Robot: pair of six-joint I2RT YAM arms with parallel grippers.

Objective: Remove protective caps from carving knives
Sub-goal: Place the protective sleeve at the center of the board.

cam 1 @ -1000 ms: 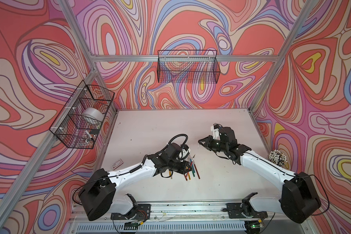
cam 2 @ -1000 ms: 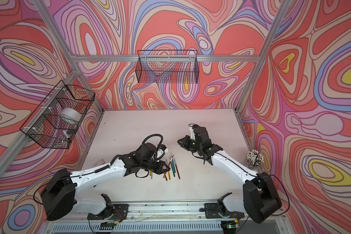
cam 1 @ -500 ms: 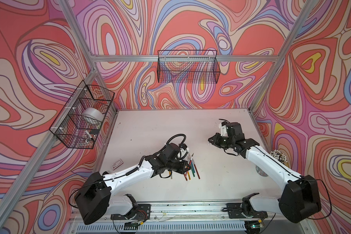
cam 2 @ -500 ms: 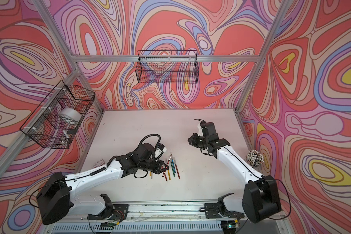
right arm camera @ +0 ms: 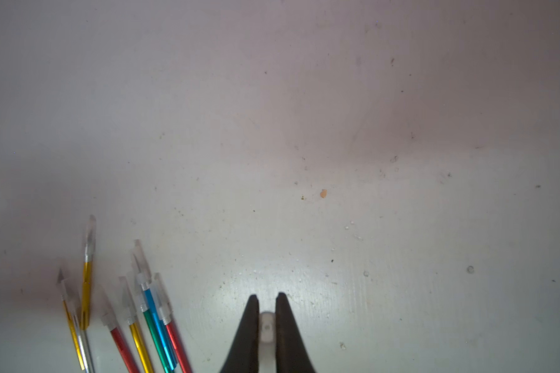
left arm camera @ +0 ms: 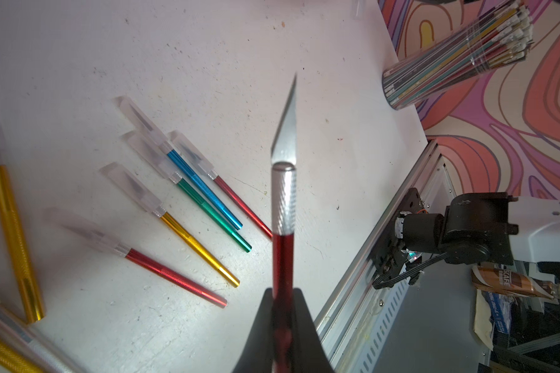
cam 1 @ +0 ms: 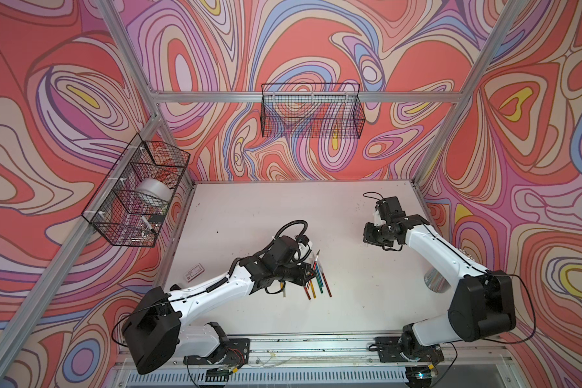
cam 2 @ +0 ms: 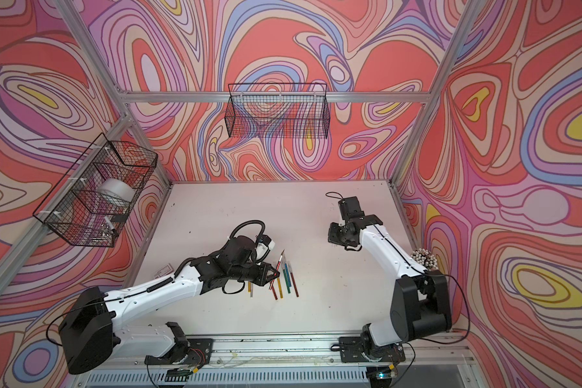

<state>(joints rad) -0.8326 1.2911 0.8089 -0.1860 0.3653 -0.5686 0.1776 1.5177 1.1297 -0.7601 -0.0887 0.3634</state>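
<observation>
Firmly grips, in the left tool (left arm camera: pixel 283 300), a red carving knife (left arm camera: pixel 283 206) by its handle, bare blade raised off the surface (left arm camera: pixel 207 48); pinches, in the right tool (right arm camera: pixel 267 302), a whitish protective cap (right arm camera: pixel 267 326), well apart, likely for discarding. Shows that cap only from the right wrist; hides it from above. Leaves capped knives (left arm camera: pixel 188 193) lying beside the left tool.

Nine carving knives (left arm camera: pixel 204 192): three red, three gold, one green, one blue, one silver. Seven protective caps (left arm camera: pixel 133 189) tell clearly: six fitted, one loose. Two wire baskets (cam 1: pixel 311 114). One cup of sticks (left arm camera: pixel 450 64). One small card (cam 1: pixel 194 271). One white roll (cam 1: pixel 155 193).
</observation>
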